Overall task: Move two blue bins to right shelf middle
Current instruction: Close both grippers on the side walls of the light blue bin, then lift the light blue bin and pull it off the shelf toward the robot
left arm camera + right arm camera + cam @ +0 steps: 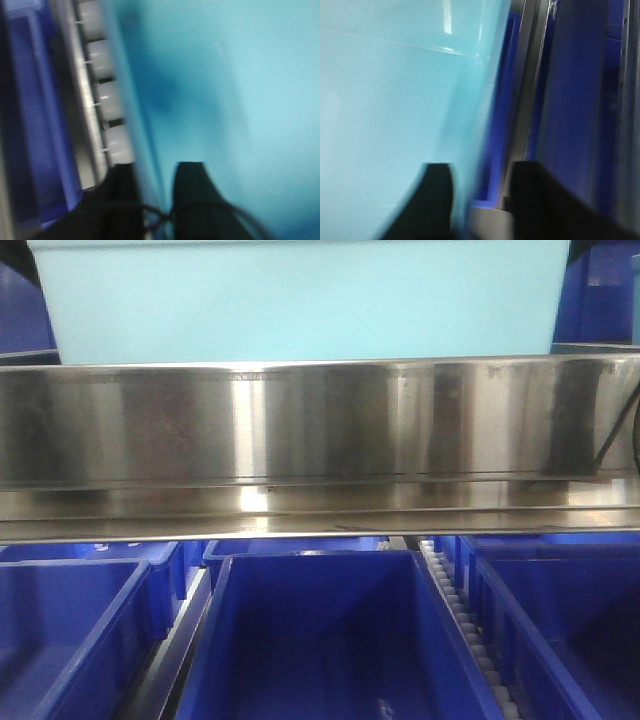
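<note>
Front view first: one pale blue bin (300,300) sits high, above and behind the steel shelf beam (320,420), with its long side running across the picture. Only this one bin is plain to see. Royal-blue crates (330,640) sit below the beam.

Over on the left wrist view, the left gripper (154,200) straddles the bin's end wall. One finger (117,200) is outside it, on the side of the white rollers (107,100), and the other is inside the tub. The blur is heavy, so I cannot tell whether it is pinching the wall or only standing around it. The bin's body (240,100) spreads away ahead of the tool and to its right.

The right gripper (480,200) mirrors that. Its inner finger (432,200) is over the pale blue (385,100) and the other finger is outside. A strip of dark crate shows between the outer finger and the wall, so I judge these jaws spread and not clamped.

Here is what the next move hangs on: the bin's long axis lies between the two tools, one end wall to each. Neither arm is nearer, so it looks like a two-arm carry, and both must bite before it travels.
</note>
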